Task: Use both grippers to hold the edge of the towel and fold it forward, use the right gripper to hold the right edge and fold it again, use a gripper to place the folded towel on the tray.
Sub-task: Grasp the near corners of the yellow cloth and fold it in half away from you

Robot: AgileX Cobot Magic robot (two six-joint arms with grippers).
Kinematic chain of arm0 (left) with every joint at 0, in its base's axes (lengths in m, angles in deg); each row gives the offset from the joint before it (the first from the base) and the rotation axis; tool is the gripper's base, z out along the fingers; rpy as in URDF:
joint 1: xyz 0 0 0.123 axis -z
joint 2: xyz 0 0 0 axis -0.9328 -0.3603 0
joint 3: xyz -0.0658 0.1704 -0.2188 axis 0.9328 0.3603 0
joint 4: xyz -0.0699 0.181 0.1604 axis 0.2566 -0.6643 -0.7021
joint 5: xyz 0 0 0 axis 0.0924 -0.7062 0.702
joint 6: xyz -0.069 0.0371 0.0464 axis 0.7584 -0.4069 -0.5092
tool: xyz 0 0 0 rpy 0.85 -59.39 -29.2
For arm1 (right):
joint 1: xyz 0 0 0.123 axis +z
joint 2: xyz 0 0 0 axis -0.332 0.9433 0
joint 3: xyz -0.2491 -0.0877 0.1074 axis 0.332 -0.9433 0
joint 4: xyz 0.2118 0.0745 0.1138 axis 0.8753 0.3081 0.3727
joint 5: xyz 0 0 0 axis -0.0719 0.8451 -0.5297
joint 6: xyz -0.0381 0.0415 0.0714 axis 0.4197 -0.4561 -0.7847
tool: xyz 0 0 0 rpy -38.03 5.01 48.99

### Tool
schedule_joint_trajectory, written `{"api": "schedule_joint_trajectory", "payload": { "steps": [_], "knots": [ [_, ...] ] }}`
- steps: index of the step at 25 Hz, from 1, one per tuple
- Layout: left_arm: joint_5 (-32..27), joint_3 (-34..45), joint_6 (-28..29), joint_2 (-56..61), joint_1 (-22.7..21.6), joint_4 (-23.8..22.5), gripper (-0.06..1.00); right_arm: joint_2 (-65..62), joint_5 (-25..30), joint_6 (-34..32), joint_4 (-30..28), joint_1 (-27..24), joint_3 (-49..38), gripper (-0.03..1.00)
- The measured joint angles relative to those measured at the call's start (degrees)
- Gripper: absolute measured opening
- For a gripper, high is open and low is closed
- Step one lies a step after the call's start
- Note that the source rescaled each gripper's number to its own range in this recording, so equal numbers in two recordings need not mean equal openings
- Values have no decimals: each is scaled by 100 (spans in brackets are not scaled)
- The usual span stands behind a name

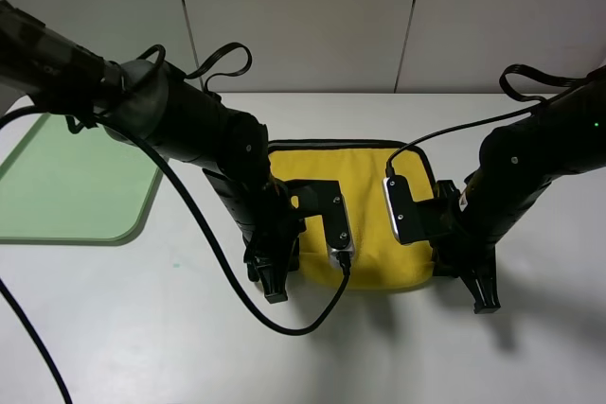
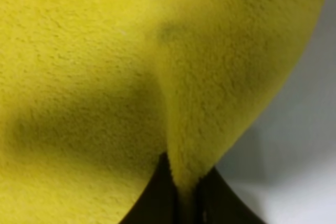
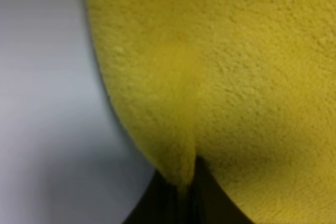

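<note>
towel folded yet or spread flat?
Spread. The towel lies open on the table, black piping showing along its far side, no layer doubled over. The left gripper and right gripper each pinch its near edge.

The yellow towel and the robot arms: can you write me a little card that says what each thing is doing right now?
towel: yellow, spread out on the white table, not folded yet
left pincer: shut on the towel's near edge, cloth pinched between its fingers
right pincer: shut on the same near edge, at the other corner
tray: pale green, left of the towel, not touching it
black piping: shows along the towel's far edge
</note>
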Motion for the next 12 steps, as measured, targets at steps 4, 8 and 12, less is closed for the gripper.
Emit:
{"api": "schedule_joint_trajectory", "payload": {
  "steps": [4,8,12],
  "knots": [
    [0,-1,0,0,0,-20,0,-21,-17,0,0,0,0,0],
    [0,-1,0,11,0,-21,0,-65,-18,-92,-4,0,-5,0],
    [-55,7,0,70,0,-34,0,-108,-7,-228,37,0,-22,0]
  ]
}}
